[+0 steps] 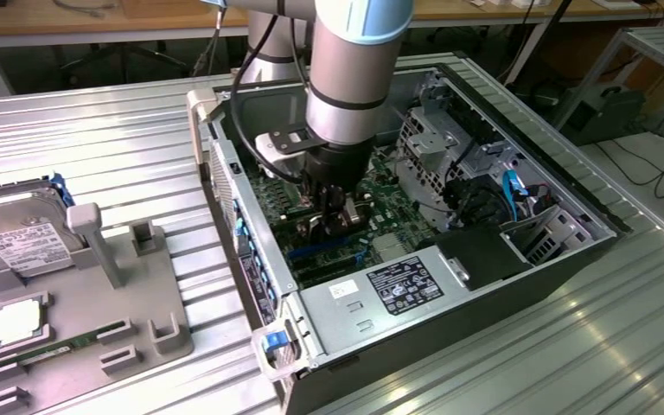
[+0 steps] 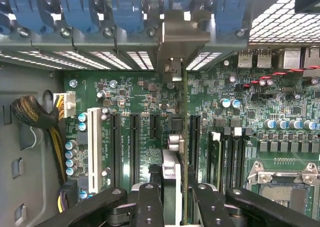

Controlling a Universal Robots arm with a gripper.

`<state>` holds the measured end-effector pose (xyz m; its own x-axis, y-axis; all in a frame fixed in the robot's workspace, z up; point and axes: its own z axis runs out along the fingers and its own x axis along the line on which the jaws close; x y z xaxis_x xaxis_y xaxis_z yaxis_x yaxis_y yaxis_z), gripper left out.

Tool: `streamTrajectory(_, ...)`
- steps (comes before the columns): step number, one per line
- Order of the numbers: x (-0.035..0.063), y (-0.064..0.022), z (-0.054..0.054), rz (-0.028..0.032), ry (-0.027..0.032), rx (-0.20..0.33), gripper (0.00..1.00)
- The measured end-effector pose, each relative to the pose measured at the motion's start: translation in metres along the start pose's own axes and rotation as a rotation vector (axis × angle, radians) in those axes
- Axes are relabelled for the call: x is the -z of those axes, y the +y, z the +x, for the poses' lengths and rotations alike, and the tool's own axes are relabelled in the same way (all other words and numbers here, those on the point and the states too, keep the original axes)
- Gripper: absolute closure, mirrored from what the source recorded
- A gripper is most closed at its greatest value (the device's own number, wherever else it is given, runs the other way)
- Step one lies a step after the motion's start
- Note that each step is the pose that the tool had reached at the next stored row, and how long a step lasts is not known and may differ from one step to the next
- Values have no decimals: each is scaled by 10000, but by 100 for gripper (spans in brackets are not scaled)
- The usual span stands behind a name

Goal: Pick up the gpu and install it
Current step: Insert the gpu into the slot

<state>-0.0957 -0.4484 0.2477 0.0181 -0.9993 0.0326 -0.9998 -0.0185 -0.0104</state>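
Observation:
My gripper (image 1: 335, 207) reaches down into the open computer case (image 1: 563, 194), shut on the gpu (image 1: 332, 232). The wrist view sees the gpu (image 2: 185, 137) edge-on as a thin upright card between the black fingers (image 2: 150, 207), standing over the green motherboard (image 2: 135, 94) and its black expansion slots (image 2: 134, 147). Its silver bracket (image 2: 172, 42) meets the case's rear slot panel, among the blue latches (image 2: 75, 9). I cannot tell whether the card's lower edge sits fully in a slot.
A grey parts tray (image 1: 136, 303) at the exterior view's left holds a hard drive (image 1: 21, 242), a processor (image 1: 15, 320) and a green memory stick (image 1: 49, 353). Inside the case are the power supply (image 1: 407, 285), a drive cage (image 1: 442, 147), sleeved cables (image 2: 35, 114) and the processor socket (image 2: 280, 187).

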Motion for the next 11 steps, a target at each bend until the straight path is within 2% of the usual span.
streamTrajectory(11,-59,2,-1,-5,4,0,72)
